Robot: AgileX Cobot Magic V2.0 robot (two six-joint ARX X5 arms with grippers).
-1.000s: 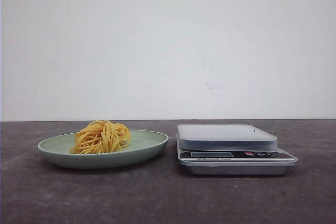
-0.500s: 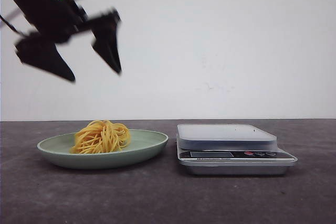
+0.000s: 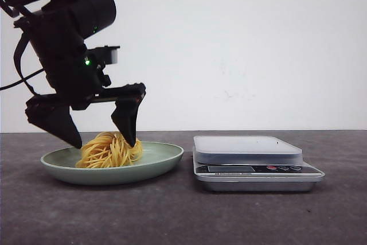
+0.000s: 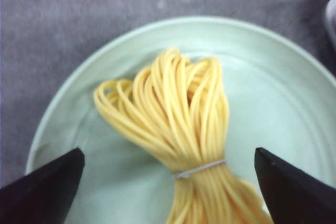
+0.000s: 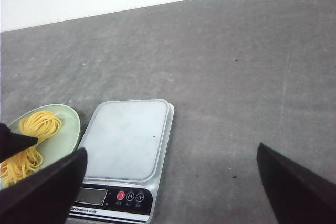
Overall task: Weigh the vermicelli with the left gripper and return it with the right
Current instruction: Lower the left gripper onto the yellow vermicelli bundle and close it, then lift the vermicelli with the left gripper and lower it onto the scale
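Grey tabletop held the green plate left of the scale. My left gripper hung spread wide over the vermicelli bundle on that plate, fingers either side, so closing would pinch it. My right gripper waited apart, also spread.

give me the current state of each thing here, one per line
left gripper: open, fingers straddling the vermicelli, not closed on it
right gripper: open, holding nothing, above the table by the scale
vermicelli bundle: tied with a thin band, lying on the plate
green plate: flat on the table, holding the vermicelli
kitchen scale: platform empty, display unreadable
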